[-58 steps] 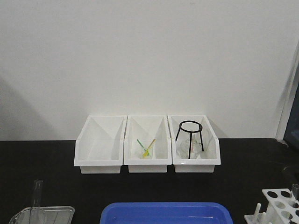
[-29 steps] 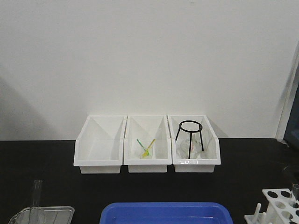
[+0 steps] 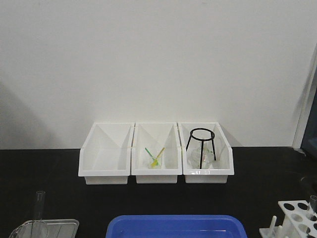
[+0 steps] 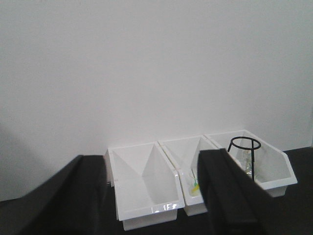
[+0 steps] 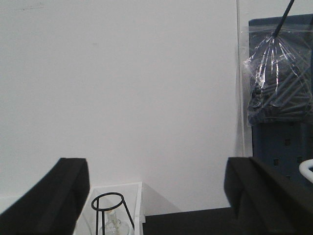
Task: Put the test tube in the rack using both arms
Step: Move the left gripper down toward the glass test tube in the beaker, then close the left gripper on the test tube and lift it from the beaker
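Nothing has moved in the last second; every thing sits just where it was. At the near left, the test tube (image 3: 38, 208) stands upright in or just behind a clear container (image 3: 59, 225); I cannot tell which. No one is holding it.

The left gripper (image 4: 149, 164) shows only in its own camera. Its two black fingers are wide apart, with nothing between them. It looks toward the three white bins (image 3: 106, 158) at the far side of the black table (image 3: 247, 191).

In the near middle is a blue tub (image 3: 173, 224). Behind it, the middle bin holds some yellow and green sticks (image 3: 155, 157), and the right bin holds a black ring stand (image 3: 201, 146).

The right gripper (image 5: 156, 169) is spread wide too, and it is empty.

At the near right stands the rack (image 3: 296, 218), well apart from the tube.

I think the job has not really begun. An arm must first go to the tube on the left and take hold of it.
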Controlling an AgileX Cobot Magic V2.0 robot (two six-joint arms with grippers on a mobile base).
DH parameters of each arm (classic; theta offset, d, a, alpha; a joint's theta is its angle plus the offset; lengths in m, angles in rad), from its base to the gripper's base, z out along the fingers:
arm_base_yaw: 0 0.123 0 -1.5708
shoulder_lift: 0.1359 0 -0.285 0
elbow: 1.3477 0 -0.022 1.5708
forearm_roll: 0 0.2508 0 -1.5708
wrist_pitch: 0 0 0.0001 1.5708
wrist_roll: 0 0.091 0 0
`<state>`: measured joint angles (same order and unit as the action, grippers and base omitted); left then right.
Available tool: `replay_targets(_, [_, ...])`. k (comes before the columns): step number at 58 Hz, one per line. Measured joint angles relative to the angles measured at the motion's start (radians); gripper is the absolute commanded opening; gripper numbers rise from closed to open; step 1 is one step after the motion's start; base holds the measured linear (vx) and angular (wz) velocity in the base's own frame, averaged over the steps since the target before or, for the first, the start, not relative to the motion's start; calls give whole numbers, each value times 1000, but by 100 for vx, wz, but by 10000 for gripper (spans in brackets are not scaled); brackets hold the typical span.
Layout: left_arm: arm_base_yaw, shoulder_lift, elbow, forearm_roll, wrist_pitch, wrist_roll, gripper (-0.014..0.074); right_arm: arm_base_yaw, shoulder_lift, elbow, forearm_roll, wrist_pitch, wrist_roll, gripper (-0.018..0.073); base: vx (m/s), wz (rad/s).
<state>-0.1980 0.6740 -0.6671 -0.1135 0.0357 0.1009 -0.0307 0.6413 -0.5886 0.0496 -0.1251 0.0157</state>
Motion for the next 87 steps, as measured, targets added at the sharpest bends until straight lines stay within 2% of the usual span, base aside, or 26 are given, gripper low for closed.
replay_targets(10, [0,1,-1,0,16,-2,598,0,0,0,0,-4,0,670,0,0])
replay_targets(20, [0,62,9,0,228,-2,575,0,0,0,0,7,1,592,0,0])
replay_targets(25, [0,125,57,0,242,-2,569,0,0,0,0,16,1,552,0,0])
replay_targets(32, [0,235,139,0,103,-2,566,0,0,0,0,20,0,496,0,0])
replay_targets(45, [6,493,164,-4,-280,-2,566,0,0,0,0,24,-16,431,0,0])
replay_targets(52, [23,626,164,-92,-407,1,566,0,4,0,0,32,-16,419,0,0])
replay_targets(58, [31,699,164,-176,-476,38,566,0,24,0,0,34,-16,419,0,0])
replay_targets(62, [34,727,164,-200,-511,70,566,0,42,0,0,35,-16,419,0,0])
replay_targets(78, [35,800,162,-203,-554,103,566,0,95,0,0,36,-16,419,0,0])
replay_targets(87, [35,843,129,-170,-543,103,542,0,97,0,0,35,-16,419,0,0])
